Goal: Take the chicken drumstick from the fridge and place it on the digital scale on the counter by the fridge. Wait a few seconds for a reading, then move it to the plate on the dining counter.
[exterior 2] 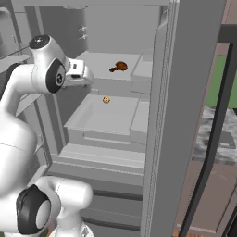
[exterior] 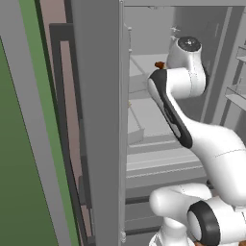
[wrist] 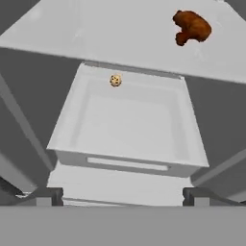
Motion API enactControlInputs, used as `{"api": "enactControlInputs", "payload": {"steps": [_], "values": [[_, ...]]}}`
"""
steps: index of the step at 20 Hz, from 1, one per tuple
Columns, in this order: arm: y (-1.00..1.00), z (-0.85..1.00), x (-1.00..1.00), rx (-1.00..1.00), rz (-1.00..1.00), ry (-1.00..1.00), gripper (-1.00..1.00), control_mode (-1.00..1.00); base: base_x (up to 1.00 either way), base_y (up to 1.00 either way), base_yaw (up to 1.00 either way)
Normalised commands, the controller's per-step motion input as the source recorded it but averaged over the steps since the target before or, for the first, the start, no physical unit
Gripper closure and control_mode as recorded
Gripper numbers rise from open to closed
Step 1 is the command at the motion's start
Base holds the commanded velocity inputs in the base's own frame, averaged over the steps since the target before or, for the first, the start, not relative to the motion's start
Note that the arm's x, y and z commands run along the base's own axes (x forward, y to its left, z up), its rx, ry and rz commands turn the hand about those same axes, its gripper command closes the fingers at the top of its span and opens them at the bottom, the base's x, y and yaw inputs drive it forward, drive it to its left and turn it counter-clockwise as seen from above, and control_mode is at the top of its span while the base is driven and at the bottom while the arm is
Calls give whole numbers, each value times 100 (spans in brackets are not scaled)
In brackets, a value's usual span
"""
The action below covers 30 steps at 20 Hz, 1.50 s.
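One arm [exterior 2: 28, 88] reaching into fridge [exterior 2: 115, 28].

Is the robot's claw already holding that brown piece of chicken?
No. The chicken drumstick lies alone on a fridge shelf, well ahead of the gripper, whose fingertips are spread apart with nothing between them.

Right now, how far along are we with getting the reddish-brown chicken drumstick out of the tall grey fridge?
Early. Done: the tall grey fridge stands open and the arm reaches inside. In hand: the gripper is open and empty, short of the reddish-brown chicken drumstick, which lies on the upper pale shelf, above the whitish drawer holding a small round cookie. Left: grasp, weigh on the scale, move to the plate.
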Motion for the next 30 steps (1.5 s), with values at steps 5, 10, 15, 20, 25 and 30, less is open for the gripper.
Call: {"api": "enactControlInputs", "payload": {"steps": [5, 10, 15, 20, 25, 30], "values": [[-3, 41, 19, 15, -29, -11, -100, -100, 0, 0, 0], [-24, 29, 3, 12, -12, -1, -100, -100, 0, 0, 0], [-49, 3, 25, 16, 0, 2, -100, -100, 0, 0, 0], [-49, -4, 43, 9, 0, 3, -100, -100, 0, 0, 0], [-3, -6, 56, 0, 0, 2, -100, -100, 0, 0, 0], [0, -1, 53, -4, 0, 8, -100, -100, 0, 0, 0]]}}
